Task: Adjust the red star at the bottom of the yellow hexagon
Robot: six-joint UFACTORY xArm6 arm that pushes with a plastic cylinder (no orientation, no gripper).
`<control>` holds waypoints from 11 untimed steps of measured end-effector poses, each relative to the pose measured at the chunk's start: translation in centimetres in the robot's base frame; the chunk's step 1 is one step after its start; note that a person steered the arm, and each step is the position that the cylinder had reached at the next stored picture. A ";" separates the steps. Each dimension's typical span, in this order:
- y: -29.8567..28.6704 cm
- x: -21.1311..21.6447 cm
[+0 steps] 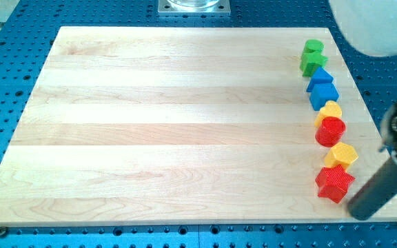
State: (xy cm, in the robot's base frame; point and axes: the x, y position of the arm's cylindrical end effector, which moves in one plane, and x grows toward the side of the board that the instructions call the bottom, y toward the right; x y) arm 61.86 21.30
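Note:
The red star point(334, 183) lies near the board's bottom right corner. The yellow hexagon point(342, 155) sits just above it, touching its upper right side. My tip point(361, 211) is at the lower end of the dark rod, just right of and below the red star, a small gap apart from it.
Up the right edge of the wooden board point(171, 124) stand a red cylinder point(331, 131) with a yellow block point(330, 110) behind it, two blue blocks point(322, 87), and two green blocks point(313, 57). The arm's white body point(374, 24) fills the top right corner.

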 end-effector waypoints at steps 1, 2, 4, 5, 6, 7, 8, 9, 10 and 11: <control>-4.3 0.0; -10.9 0.0; -13.0 -1.4; -11.7 -3.1; -7.9 -3.6; -4.5 -3.6; -4.3 -3.6; -4.5 -3.6; -8.4 -3.7; -13.4 -7.0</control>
